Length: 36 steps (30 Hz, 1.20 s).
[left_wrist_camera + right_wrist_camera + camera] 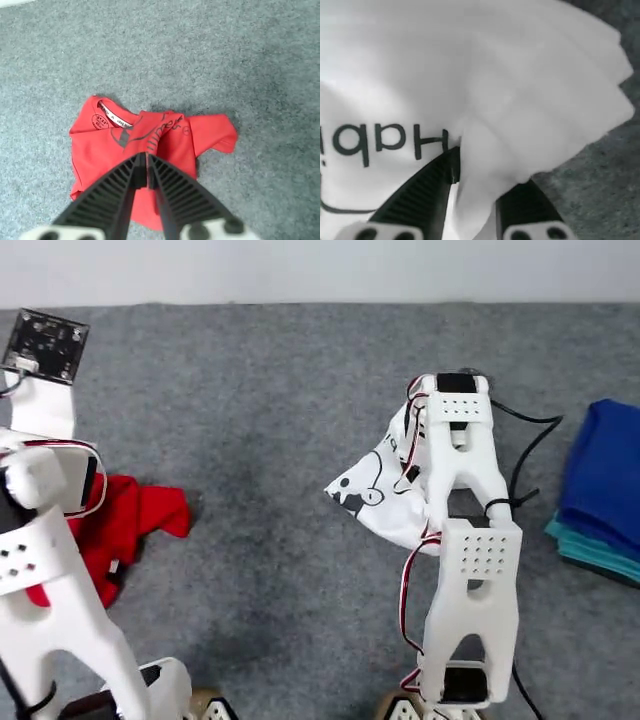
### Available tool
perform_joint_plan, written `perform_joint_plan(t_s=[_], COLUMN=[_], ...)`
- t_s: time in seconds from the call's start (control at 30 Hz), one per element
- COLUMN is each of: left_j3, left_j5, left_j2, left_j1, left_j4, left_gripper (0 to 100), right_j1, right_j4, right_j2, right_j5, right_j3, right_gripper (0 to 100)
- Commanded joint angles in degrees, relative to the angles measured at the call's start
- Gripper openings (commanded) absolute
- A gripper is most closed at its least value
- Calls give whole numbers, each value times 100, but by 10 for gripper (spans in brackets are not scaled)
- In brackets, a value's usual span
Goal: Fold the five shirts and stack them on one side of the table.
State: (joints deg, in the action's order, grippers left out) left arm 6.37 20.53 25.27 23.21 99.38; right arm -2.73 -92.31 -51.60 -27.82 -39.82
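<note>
A crumpled red shirt (140, 515) lies on the grey carpeted table at the left, partly under my left arm. In the left wrist view my left gripper (146, 159) is shut, its tips over the middle of the red shirt (110, 145), whose collar label faces up. A white shirt (365, 490) with black print is bunched up right of centre under my right arm. My right gripper (480, 175) is shut on a fold of the white shirt (520, 90), with cloth between its fingers.
A folded stack with a dark blue shirt (605, 480) on a teal one (590, 545) sits at the table's right edge. Bare grey carpet (260, 390) lies between the two arms and along the back.
</note>
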Motion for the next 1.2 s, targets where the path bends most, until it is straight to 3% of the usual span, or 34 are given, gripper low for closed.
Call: perform_joint_plan(t_s=[0.0,0.17,0.67,0.93,1.17], left_j3=[22,22,22,22,22], left_j5=[26,26,26,26,26], left_j2=[167,167,167,167,149], left_j1=[35,35,35,35,35], left_j4=[123,123,123,114,114], left_gripper=[14,14,14,14,14], right_j1=[92,488,2334,3503,4119], right_j4=[-312,-919,-804,277,831], right_j2=[84,1288,4154,4347,3626], right_j5=[378,536,3508,4273,4571], right_j3=[-9,-9,0,26,9], right_gripper=[8,8,8,8,8])
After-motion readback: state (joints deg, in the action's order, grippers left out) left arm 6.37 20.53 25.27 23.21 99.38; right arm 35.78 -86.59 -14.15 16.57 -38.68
